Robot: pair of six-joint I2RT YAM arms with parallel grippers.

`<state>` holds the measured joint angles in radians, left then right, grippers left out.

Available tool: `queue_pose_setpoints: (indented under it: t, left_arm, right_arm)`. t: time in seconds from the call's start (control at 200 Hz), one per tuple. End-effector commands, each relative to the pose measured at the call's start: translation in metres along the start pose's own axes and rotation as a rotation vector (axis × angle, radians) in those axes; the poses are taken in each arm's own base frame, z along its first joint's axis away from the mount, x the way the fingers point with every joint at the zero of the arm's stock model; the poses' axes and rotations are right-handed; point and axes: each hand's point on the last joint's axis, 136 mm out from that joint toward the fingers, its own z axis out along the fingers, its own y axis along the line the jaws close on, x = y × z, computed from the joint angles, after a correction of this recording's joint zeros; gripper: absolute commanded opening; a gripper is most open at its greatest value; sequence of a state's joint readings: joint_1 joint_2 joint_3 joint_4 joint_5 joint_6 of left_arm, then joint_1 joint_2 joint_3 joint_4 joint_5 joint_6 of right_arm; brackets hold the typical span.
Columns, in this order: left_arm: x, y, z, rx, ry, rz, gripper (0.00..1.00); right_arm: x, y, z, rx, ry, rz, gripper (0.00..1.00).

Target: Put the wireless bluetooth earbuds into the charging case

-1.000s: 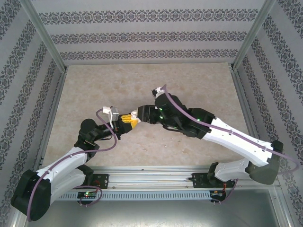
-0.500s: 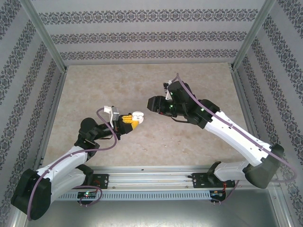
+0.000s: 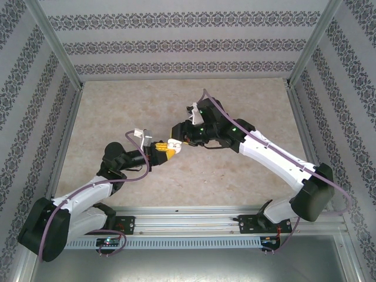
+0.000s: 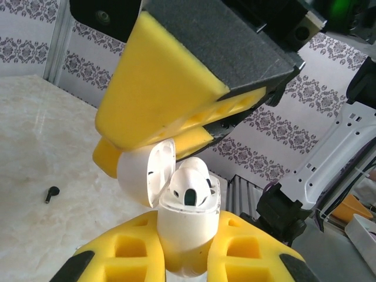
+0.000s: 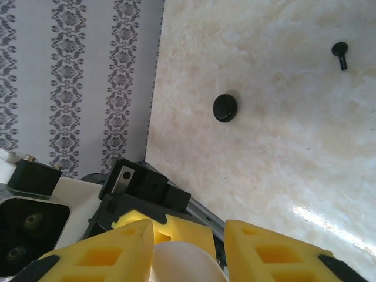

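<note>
Overhead first: charging case [image 3: 172, 144] is held up off the desk [image 3: 117, 106] in the left jaws, which are closed on its lower body. Right jaws meet the case from its far-right side, tips at the lid end. From this view, cannot tell whether they grip it or only touch it.

Left wrist view: case [image 4: 187, 235] is upright between the left jaws' yellow pads [image 4: 117, 261], clamped on both sides. Lid [image 4: 147, 176] is hinged open and leans to the case's left. Two white earbuds sit in the mouth of the case, their tops proud of the rim. One yellow pad of the right jaws [image 4: 153, 88] hangs directly above the case, and a second one shows behind the lid. Touching the lid or not, cannot tell. A black earbud [image 4: 53, 192] lies on the desk, well left of the case.

Right wrist view: white curve of the case [image 5: 185, 264] fills the gap between the right jaws' pads [image 5: 100, 255]. The pads stand moderately apart, one on either side of it. Pinching or only straddling, cannot tell. On the desk beyond the case lies a black round thing [image 5: 225, 108]. Farther right of it lies a stemmed black bud [image 5: 340, 54], well apart
</note>
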<state>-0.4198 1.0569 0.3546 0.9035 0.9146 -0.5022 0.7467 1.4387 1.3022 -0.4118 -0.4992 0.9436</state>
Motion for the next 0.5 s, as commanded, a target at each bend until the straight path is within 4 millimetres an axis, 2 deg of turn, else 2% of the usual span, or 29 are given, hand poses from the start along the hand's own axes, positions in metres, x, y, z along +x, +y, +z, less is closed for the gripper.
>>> queue_pose_setpoints:
  t: [0.0, 0.135, 0.325, 0.42, 0.495]
  left_arm:
    - [-0.022, -0.012, 0.006, 0.046, -0.043, 0.046, 0.0]
    - [-0.015, -0.001, 0.008, 0.012, -0.031, 0.005, 0.0]
    - [-0.003, 0.014, 0.009, -0.038, -0.014, -0.084, 0.0]
    - [0.0, 0.019, 0.008, -0.062, -0.022, -0.115, 0.0]
    - [0.003, 0.027, 0.005, -0.11, -0.026, -0.138, 0.0]
  right_arm:
    - [0.013, 0.031, -0.007, -0.134, 0.062, -0.064, 0.35]
    - [0.011, 0.044, -0.027, -0.165, 0.02, -0.128, 0.34]
    - [0.01, 0.052, -0.071, -0.166, -0.088, -0.225, 0.33]
    - [0.006, 0.041, -0.089, -0.115, -0.157, -0.237, 0.34]
    - [0.0, 0.017, -0.101, -0.015, -0.218, -0.203, 0.35]
